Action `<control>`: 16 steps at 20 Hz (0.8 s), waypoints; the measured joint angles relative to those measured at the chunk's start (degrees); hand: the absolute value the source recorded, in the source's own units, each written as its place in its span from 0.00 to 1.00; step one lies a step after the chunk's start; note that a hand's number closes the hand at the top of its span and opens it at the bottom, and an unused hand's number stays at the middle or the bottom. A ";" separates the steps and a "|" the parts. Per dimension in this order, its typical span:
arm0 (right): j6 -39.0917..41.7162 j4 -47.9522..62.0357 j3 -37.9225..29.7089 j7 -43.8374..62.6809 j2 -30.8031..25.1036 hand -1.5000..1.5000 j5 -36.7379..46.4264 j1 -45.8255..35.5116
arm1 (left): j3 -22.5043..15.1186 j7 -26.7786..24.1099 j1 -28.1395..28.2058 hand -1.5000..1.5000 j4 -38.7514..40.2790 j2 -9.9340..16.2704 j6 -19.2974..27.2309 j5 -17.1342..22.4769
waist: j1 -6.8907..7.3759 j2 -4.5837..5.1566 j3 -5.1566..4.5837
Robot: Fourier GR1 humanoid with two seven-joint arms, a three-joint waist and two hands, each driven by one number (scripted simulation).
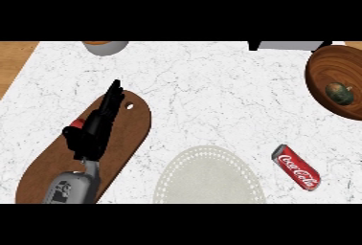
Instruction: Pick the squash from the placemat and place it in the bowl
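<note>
The squash (339,92), dark green and brownish, lies inside the wooden bowl (322,62) at the right edge of the counter. The round pale grey placemat (209,177) sits at the lower middle with nothing on it. My left hand (96,129) is at the left, over a brown board, open with its fingers straight and pointing away from me. It holds nothing and is far from both bowl and placemat. My right hand does not show.
The brown wooden board (130,139) lies slanted at the lower left, with a small red thing (74,123) beside the hand. A red cola can (297,167) lies right of the placemat. A grey bowl (106,47) and a grey box (290,45) stand at the far edge.
</note>
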 measured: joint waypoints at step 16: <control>14.73 3.23 -6.82 8.49 -7.63 0.00 -6.80 2.94 | 0.59 0.12 0.47 0.50 -0.45 -0.08 0.10 -0.16 | -0.65 0.09 0.17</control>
